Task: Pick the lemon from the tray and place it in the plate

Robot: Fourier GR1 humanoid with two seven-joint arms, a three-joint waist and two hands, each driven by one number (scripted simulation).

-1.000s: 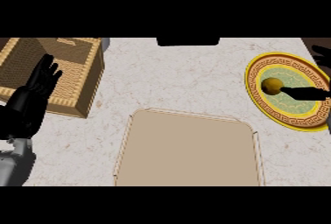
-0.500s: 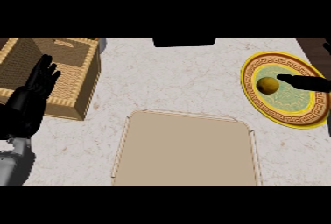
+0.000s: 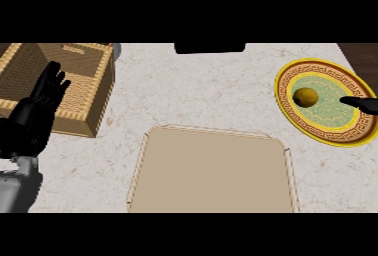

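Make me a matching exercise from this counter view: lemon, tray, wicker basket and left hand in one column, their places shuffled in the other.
1. lemon
2. tray
3. wicker basket
4. left hand

A. far left corner of the counter
B. on the plate
C. open, fingers up, at the left edge
D. near middle of the counter

Pairs: 1-B, 2-D, 3-A, 4-C

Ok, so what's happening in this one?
The lemon already sits on the plate at the counter's right, apart from the right hand, of which only a bit shows at the edge over the plate. The tray lies in the middle. The left hand rests open at the left, near a wicker basket.
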